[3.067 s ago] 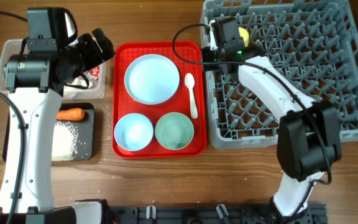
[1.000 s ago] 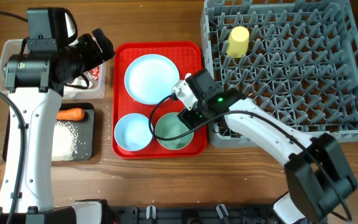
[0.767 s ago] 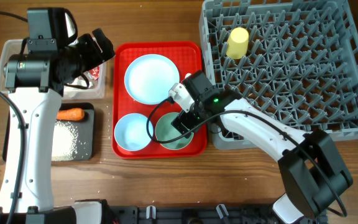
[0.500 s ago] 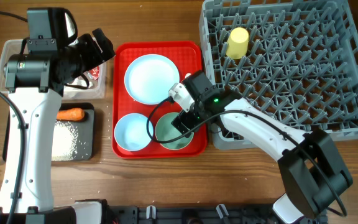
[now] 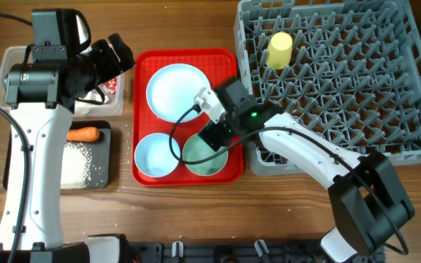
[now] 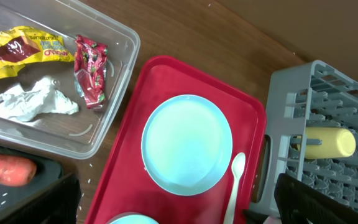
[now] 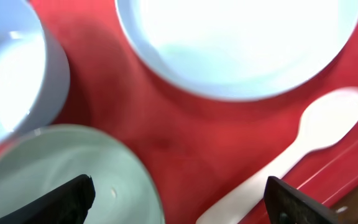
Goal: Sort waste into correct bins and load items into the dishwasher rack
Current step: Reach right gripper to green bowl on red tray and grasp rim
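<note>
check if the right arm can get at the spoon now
Probably yes. The right pincer hangs open over the green bowl, and the spoon lies bare on the tray just beside it, with nothing on top.

This looks to me like a robotics bench staged as a canteen clearing station — a wooden table (image 5: 196, 212) carrying my left arm (image 5: 28, 168) and right arm (image 5: 305, 153), a red serving tray (image 5: 141, 80), a grey dishwasher rack (image 5: 357, 88) and a clear waste tub (image 6: 42, 127).

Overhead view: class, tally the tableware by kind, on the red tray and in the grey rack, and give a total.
Plate: 1
Bowls: 2, blue bowl and green bowl
Spoon: 1
Cup: 1
Total: 5
</note>
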You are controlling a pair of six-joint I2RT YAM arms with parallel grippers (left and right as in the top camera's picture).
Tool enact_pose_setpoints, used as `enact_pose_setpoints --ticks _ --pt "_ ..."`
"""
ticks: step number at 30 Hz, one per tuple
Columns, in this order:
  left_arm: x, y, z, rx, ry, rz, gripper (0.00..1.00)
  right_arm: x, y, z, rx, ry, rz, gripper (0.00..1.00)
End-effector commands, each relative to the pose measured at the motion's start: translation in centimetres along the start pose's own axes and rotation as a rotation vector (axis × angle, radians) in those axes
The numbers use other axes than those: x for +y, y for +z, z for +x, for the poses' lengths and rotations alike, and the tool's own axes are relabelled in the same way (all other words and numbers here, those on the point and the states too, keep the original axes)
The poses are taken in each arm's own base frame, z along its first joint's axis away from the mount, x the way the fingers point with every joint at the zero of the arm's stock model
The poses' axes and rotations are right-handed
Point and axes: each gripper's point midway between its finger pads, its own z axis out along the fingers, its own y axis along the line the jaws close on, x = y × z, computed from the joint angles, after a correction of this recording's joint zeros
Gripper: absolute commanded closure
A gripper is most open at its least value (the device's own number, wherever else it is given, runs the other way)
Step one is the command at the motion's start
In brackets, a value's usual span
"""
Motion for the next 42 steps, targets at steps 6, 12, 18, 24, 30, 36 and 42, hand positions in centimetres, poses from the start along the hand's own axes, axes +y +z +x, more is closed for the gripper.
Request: enact_pose_setpoints --ticks 6,12,18,24,30,36,42 --pt "0.3 -0.1 -0.3 -0.012 0.013 -0.012 0.00 0.2 -0.2 -0.9 0.004 -0.035 -0.016 0.12" --pt "0.3 -0.1 -0.3 -0.012 0.013 -0.012 0.00 0.4 0.1 -0.6 0.032 -0.068 0.035 0.15" --pt "0.3 -0.1 -0.3 -0.012 0.013 -0.012 0.00 1.2 0.3 -0.5 0.043 -0.131 0.031 0.22" --pt "0.3 -0.1 -0.3 -0.012 0.013 -0.012 0.00 1.9 1.6 1.7 0.130 -0.163 -0.002 0.30" --pt "0.3 -0.1 -0.3 -0.012 0.013 -0.012 0.00 2.0 3.2 3.0 0.182 -0.183 -0.003 0.34" --pt "0.3 -0.1 -0.3 -0.012 0.013 -0.012 0.00 2.0 3.2 3.0 0.179 -0.183 -0.001 0.62" --pt "0.3 -0.1 -0.3 -0.012 0.013 -0.012 0.00 1.9 3.2 3.0 0.182 -0.184 0.007 0.82"
